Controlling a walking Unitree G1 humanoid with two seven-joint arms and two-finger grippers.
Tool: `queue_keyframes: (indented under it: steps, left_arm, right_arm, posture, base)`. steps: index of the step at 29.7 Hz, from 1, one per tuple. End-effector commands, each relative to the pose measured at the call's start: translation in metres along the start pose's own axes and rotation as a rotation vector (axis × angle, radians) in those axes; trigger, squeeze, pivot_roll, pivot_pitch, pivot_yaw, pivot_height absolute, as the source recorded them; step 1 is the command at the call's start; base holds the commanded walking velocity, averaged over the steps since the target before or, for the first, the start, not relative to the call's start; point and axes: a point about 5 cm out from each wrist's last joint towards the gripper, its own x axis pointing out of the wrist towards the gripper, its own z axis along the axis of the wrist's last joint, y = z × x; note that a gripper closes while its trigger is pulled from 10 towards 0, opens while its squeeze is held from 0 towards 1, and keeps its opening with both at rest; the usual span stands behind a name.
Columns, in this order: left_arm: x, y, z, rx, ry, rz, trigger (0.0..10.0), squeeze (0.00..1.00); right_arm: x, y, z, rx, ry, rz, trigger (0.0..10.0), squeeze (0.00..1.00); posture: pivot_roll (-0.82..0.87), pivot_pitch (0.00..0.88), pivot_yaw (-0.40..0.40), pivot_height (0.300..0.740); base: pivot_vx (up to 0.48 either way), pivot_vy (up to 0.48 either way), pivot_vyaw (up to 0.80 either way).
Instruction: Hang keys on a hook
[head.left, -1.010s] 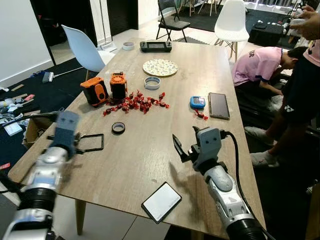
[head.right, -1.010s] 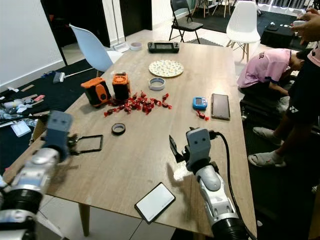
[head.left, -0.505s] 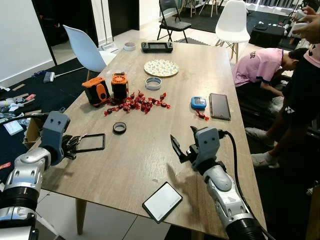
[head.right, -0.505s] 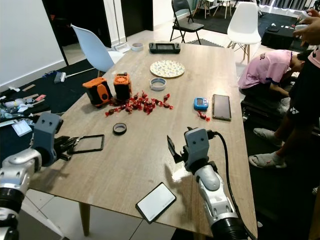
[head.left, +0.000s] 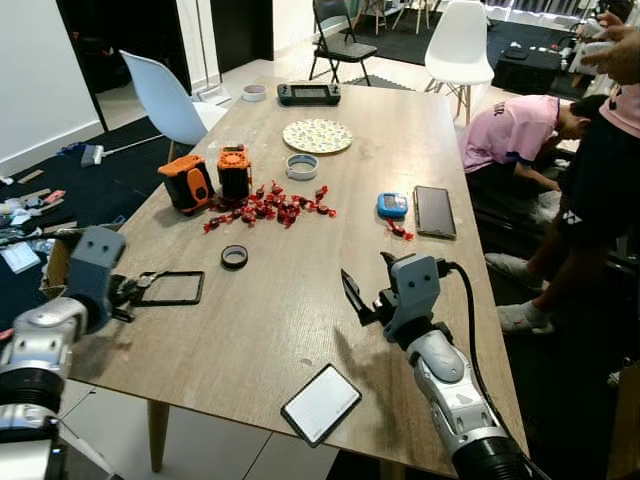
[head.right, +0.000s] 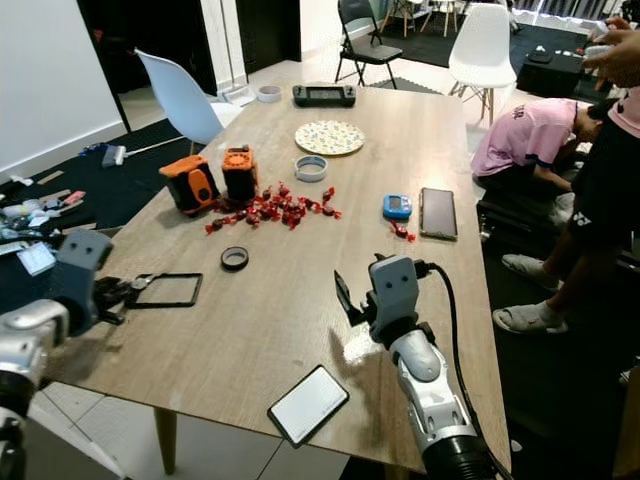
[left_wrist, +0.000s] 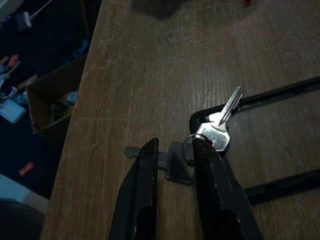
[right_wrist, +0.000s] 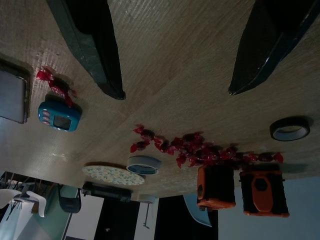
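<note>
Since the earlier frames the left arm has moved only slightly at the table's near left edge, and the left gripper (left_wrist: 172, 155) now lies low over the keys (left_wrist: 200, 145); the right gripper (head.left: 352, 296) is much where it was, poised above the bare middle of the wooden table (head.left: 420, 140) with its fingers spread wide and nothing between them. Keys located at the near left corner of the table, lying flat on the wood; a silver key rests across the corner of a black rectangular frame (head.left: 172, 288), a darker key lies on the wood beside it, and a thin split ring joins them. Left gripper fingers stand narrowly apart, straddling the dark key's blade near the ring; whether they already bear on the metal cannot be told, so the hold is judged not yet made. Handling assessment: the bunch is judged light, rigid in each piece but loose at the ring, so it will swing and rattle once lifted; the metal is smooth and thin and lies flush with the table, hence liable to slip from or skate under the black fingers. Recommended hold: across the dark key's head or at the ring itself, leaving the ring free to pass over a hook. No hook could be identified among the surrounding items: two orange devices (head.left: 210, 177), scattered red wrapped sweets (head.left: 268, 208), a roll of black tape (head.left: 234, 257). Two persons (head.left: 590, 150) are at the table's right side.
</note>
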Motion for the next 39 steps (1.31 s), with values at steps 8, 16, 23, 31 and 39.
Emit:
queue_keyframes:
  steps: [8,16,23,31,39]
  left_arm:
    - [-0.006,0.014,-0.005,0.011,0.018,0.043,10.0,0.00]
    - [0.000,0.008,-0.009,-0.007,0.029,0.081,10.0,0.00]
    - [0.003,0.004,-0.009,-0.021,0.029,0.054,10.0,0.00]
    - [0.003,0.001,-0.009,-0.058,0.014,0.001,10.0,0.00]
    - [0.008,-0.007,-0.014,-0.056,0.026,0.005,10.0,0.00]
  right_arm:
    - [0.000,0.006,-0.002,0.010,0.011,0.019,10.0,0.00]
    - [-0.001,0.005,-0.002,0.009,0.014,0.016,10.0,0.00]
    - [-0.003,0.003,-0.003,0.008,0.015,0.009,10.0,0.00]
    - [-0.003,0.004,-0.004,0.009,0.019,0.009,10.0,0.00]
    - [-0.001,0.006,-0.003,0.012,0.018,0.016,10.0,0.00]
  posture:
    - [0.14,0.149,-0.028,0.740]
    - [0.13,0.155,-0.026,0.740]
    - [0.12,0.157,-0.019,0.740]
    - [0.13,0.160,-0.022,0.740]
    - [0.13,0.163,-0.025,0.740]
  base:
    - [0.000,0.000,0.00]
    - [0.000,0.000,0.00]
    - [0.000,0.000,0.00]
    - [0.000,0.000,0.00]
    - [0.000,0.000,0.00]
